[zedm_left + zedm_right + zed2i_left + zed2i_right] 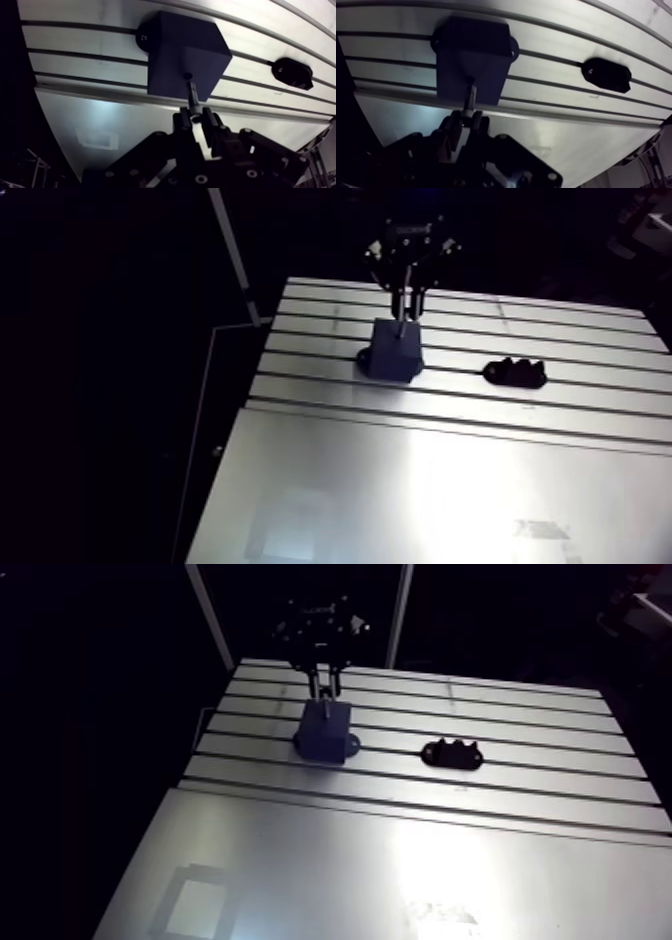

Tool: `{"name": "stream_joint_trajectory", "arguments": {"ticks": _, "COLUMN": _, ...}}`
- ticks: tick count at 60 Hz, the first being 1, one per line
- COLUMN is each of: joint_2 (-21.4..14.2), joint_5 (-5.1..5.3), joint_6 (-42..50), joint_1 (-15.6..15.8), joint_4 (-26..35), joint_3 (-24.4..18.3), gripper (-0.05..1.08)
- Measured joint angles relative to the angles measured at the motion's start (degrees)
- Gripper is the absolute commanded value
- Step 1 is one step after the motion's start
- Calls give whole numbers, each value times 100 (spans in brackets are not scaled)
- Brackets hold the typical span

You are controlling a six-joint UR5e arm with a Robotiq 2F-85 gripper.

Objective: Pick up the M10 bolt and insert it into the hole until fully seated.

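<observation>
Holding the slim, smooth metal M10 bolt (192,95) by its head end in the narrowly closed gripper (196,118); pointing straight ahead, tip at the round hole (187,76) of a matte dark block (175,50) with flat angled faces. Below, shiny slotted aluminium table (85,44); well aside, lumpy black part (293,73).

- I count one table (420,488) on my screens.
- One dark block (185,55) stands on it.
- One hole (187,76) in that block, as far as I can see.
- One bolt (192,95).
- One small black holder (293,73) (lumpy on top in the arm view).
- One gripper (197,119), with two fingers (184,122).
- Two screws show at the block's foot.
</observation>
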Motion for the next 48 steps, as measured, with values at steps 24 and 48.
{"name": "stream_joint_trajectory", "arguments": {"ticks": 24, "joint_2": 12, "joint_5": 6, "joint_6": 5, "joint_1": 4, "joint_4": -11, "joint_3": -3, "gripper": 108}}
{"name": "stream_joint_trajectory", "arguments": {"ticks": 48, "joint_2": 29, "joint_5": 10, "joint_6": 5, "joint_1": 11, "joint_4": -18, "joint_3": -11, "gripper": 108}}
